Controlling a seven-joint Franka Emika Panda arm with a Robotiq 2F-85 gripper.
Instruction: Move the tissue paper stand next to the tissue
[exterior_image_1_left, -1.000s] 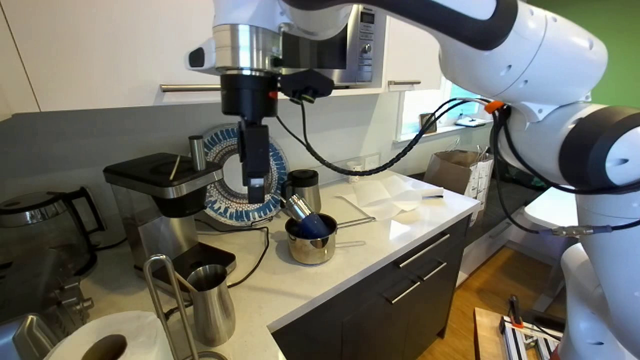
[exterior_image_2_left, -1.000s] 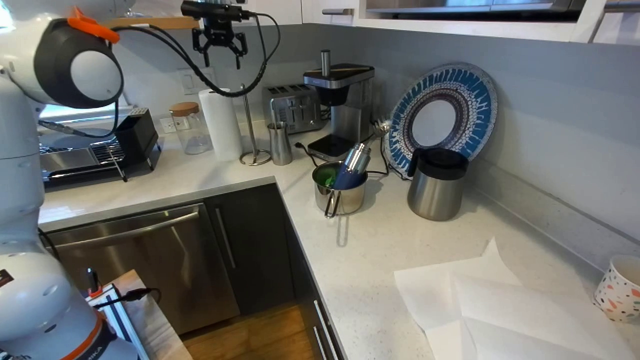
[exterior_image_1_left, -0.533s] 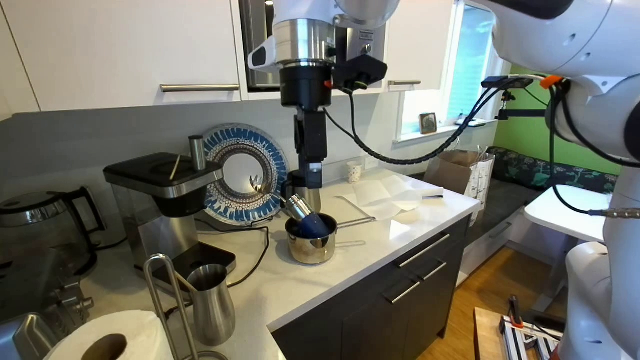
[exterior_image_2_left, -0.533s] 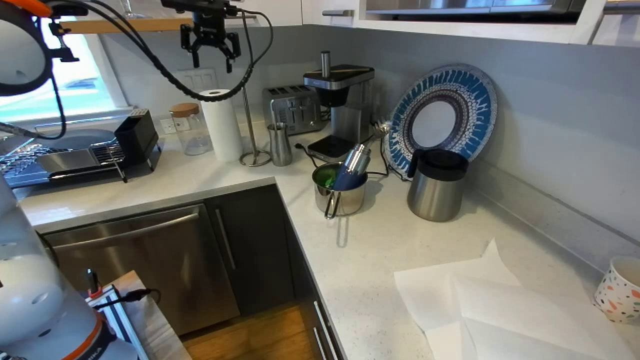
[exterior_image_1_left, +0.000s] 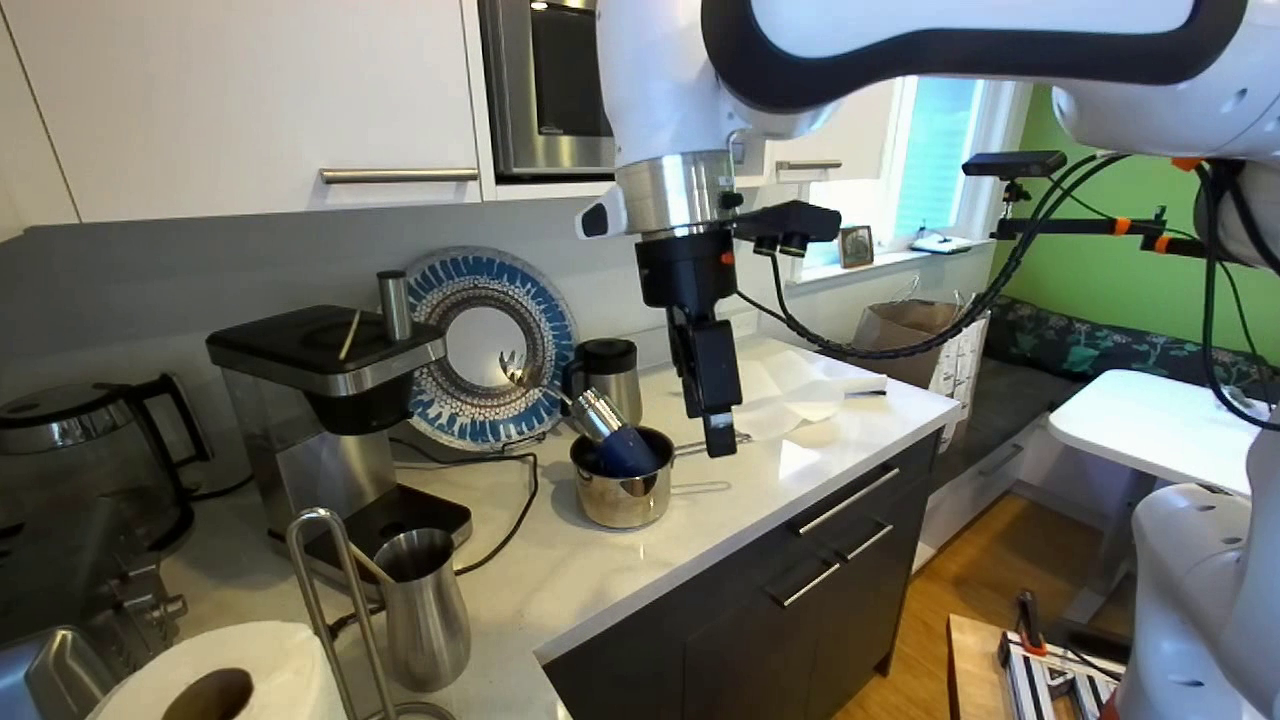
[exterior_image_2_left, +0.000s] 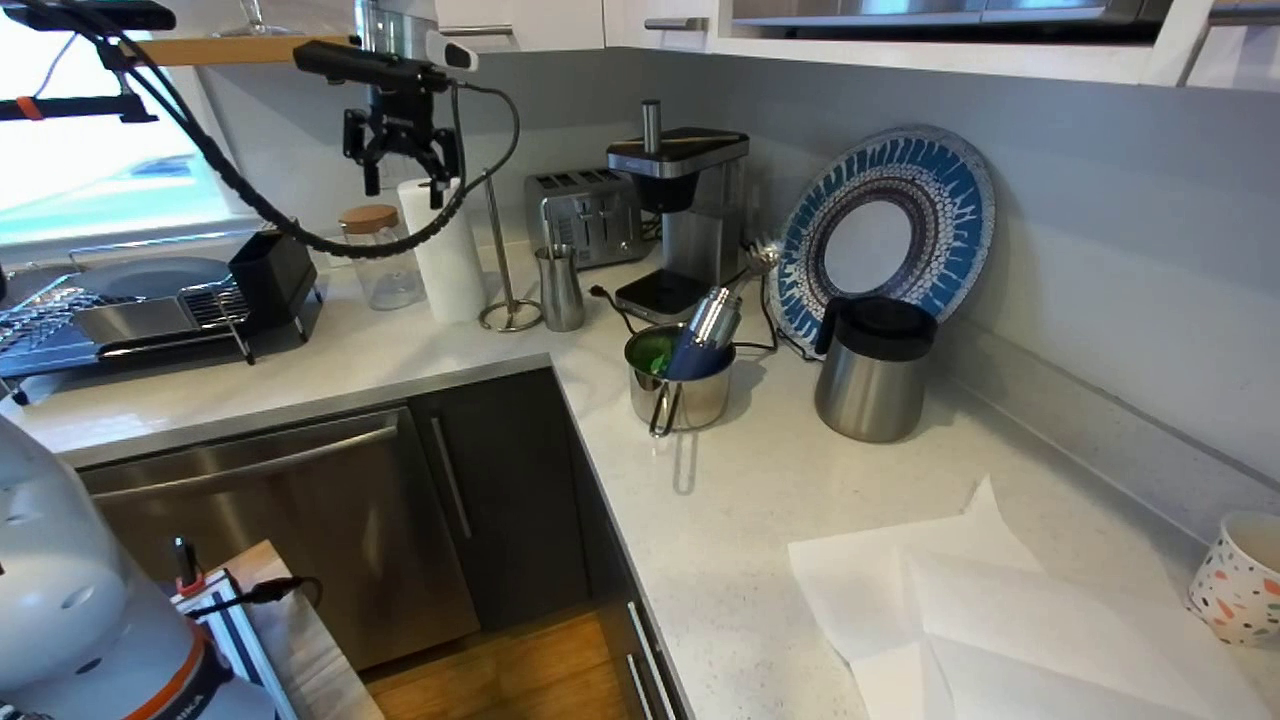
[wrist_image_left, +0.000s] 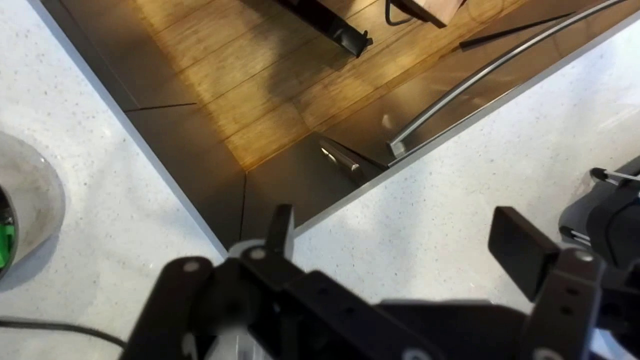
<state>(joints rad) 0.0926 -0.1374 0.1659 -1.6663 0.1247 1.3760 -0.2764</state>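
Tall, thin silver metal loop stand (exterior_image_1_left: 364, 610) on a round ring base: upright on the speckled white counter (exterior_image_2_left: 720, 555), just beside the big white paper-towel roll (exterior_image_2_left: 448, 280); contact with roll unclear. Tapered steel pitcher (exterior_image_2_left: 562, 290): near roll, just past stand. Clear glass jar (exterior_image_2_left: 392, 285) with brown lid: near roll, opposite side from stand. Silver metal toaster (exterior_image_2_left: 585, 230): near roll. Black-and-silver coffee machine (exterior_image_2_left: 692, 240): farther from roll than pitcher. Steel pot (exterior_image_2_left: 690, 405) holding a blue-and-silver cylinder (exterior_image_2_left: 708, 335): well apart from roll. Black two-finger gripper (exterior_image_2_left: 405, 190): in the air, well apart from roll and stand, fingers (wrist_image_left: 522, 250) spread wide, nothing held. Steel carafe (exterior_image_2_left: 870, 395) with black lid, round blue-patterned plate (exterior_image_2_left: 868, 245): farther from roll than pot. White paper sheets (exterior_image_2_left: 960, 600), spotted white cup (exterior_image_2_left: 1240, 585): farther still.
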